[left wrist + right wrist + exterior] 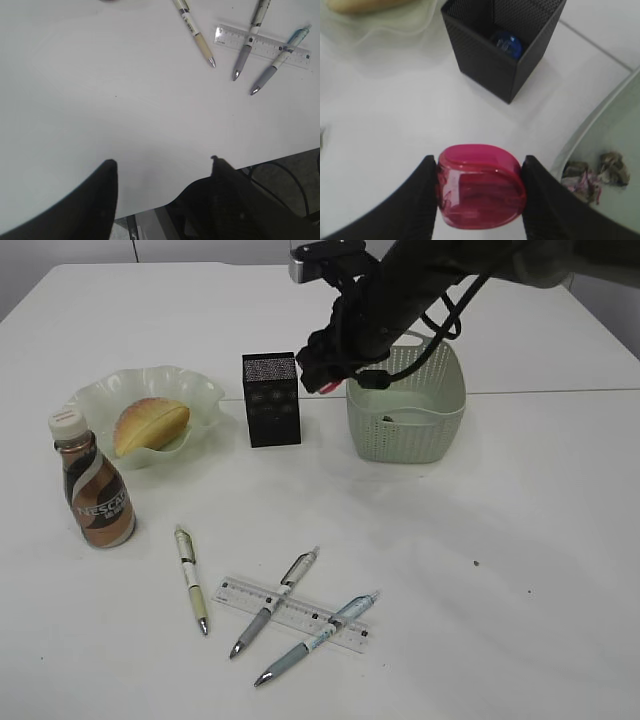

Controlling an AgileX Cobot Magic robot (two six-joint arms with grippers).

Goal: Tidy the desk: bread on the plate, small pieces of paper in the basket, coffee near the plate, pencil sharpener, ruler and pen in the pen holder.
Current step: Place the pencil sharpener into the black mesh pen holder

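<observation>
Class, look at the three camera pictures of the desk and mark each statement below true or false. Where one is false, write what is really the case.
1. The bread lies on the plate. True.
2. The right gripper is empty. False: it holds a red pencil sharpener.
3. The ruler stands in the pen holder. False: it lies on the desk under two pens.
4. Crumpled paper lies in the basket. True.

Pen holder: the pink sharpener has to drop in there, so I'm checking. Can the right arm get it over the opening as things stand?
Probably yes. The right gripper holds the pink sharpener just short of the pen holder, whose top is open, with only a blue object deep inside. The basket sits off to the side.
</observation>
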